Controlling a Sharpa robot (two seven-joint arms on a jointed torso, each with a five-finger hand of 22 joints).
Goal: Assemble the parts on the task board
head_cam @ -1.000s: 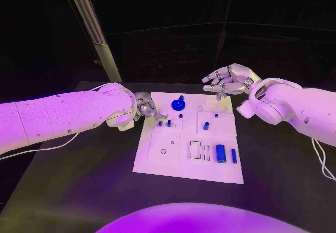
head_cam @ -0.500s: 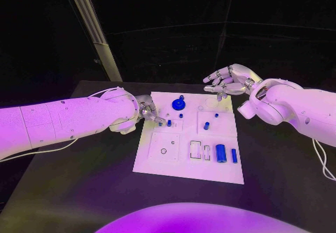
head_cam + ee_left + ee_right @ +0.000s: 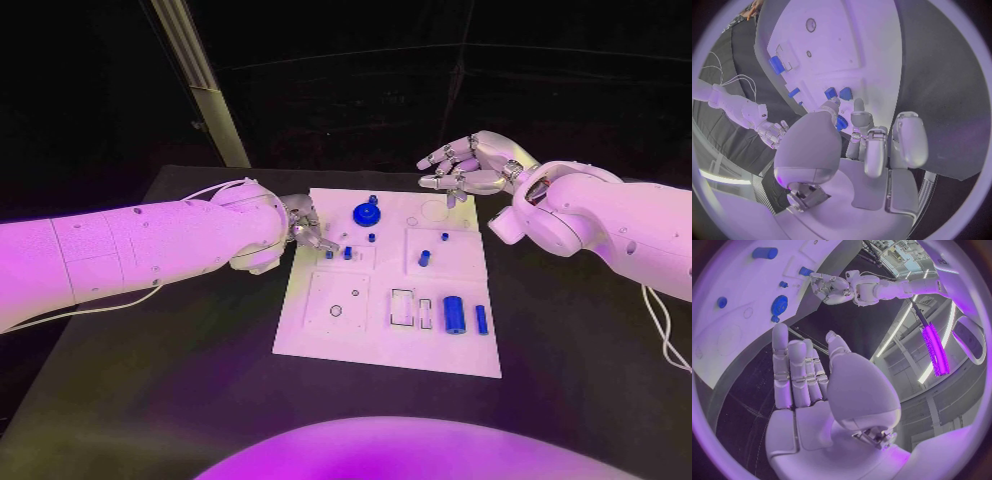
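Observation:
The white task board [image 3: 335,340] lies in the middle of the table. On it are a blue gear [image 3: 366,214], two small blue pegs [image 3: 338,254] near its left edge, a blue piece [image 3: 424,258], a thick blue cylinder [image 3: 454,315] and a slim one [image 3: 480,320]. My left hand [image 3: 304,228] hovers at the board's left edge just above the two pegs [image 3: 837,93], fingers curled, holding nothing. My right hand [image 3: 469,165] floats beyond the board's far right corner, fingers spread and holding nothing [image 3: 801,375].
Several empty slots [image 3: 402,308] and a round hole [image 3: 336,311] sit in the board's near half. Black table [image 3: 144,380] surrounds the board. A slanted pale post [image 3: 202,85] rises behind the table at the far left.
My left forearm has edged slightly toward the board, and the hand stays over the two pegs. The right hand has not moved.

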